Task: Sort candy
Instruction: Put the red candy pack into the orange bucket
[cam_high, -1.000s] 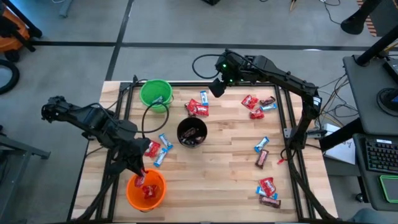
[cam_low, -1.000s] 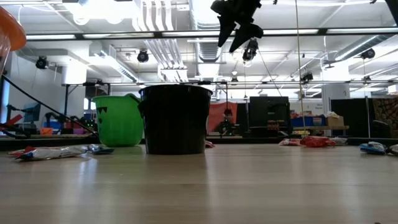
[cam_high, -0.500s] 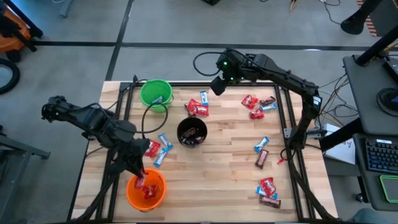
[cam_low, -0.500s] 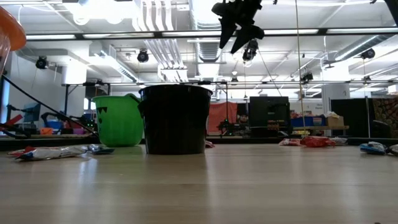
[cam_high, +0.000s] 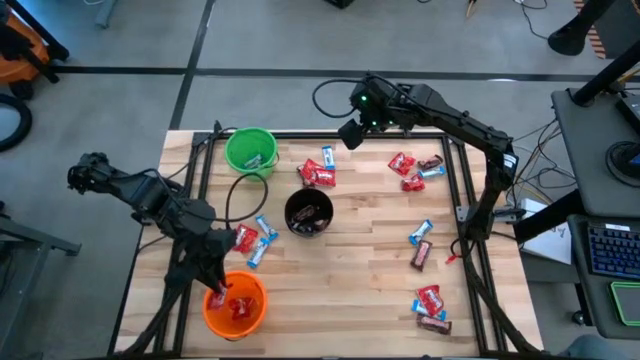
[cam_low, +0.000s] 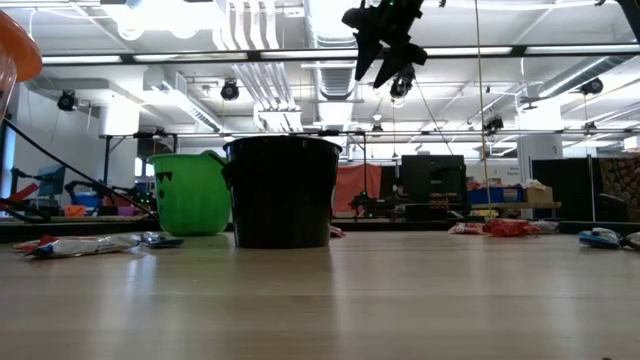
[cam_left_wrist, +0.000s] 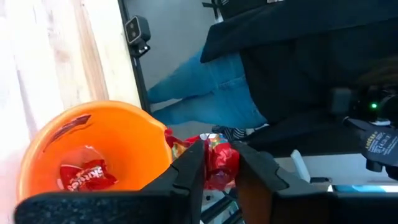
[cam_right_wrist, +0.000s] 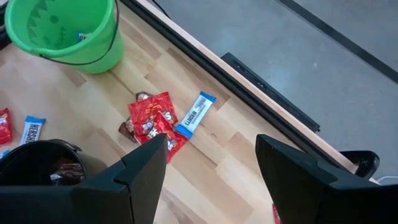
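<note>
My left gripper (cam_high: 214, 290) hangs over the left rim of the orange cup (cam_high: 237, 305) at the table's near left, shut on a red candy (cam_left_wrist: 219, 163). More red candy (cam_left_wrist: 87, 177) lies inside that cup. My right gripper (cam_right_wrist: 211, 180) stands open, holding nothing, high above the table's far edge, and also shows at the top of the low view (cam_low: 385, 40). Below it lie red candies (cam_right_wrist: 152, 118) and a blue-and-white one (cam_right_wrist: 194, 113). A green cup (cam_high: 250, 150) stands at the far left and a black cup (cam_high: 308, 212) in the middle. My left gripper pinches the red candy between its two fingers (cam_left_wrist: 188, 171), and crinkled wrapper (cam_left_wrist: 217, 149) sticks out past the fingertips. The fingers slant down toward the table's near edge. The candy is lifted clear, just above the orange cup's rim (cam_left_wrist: 158, 134).
Loose candy lies left of the black cup (cam_high: 255, 240), at the far right (cam_high: 415, 170), the right middle (cam_high: 421, 245) and the near right (cam_high: 430, 305). A dark frame rail (cam_high: 475, 215) runs along the right side. A person's legs (cam_left_wrist: 205, 81) stand beyond the table's near edge.
My left gripper has swung a little toward the table's left edge over the orange cup and rolled slightly, the red candy still between its fingers.
</note>
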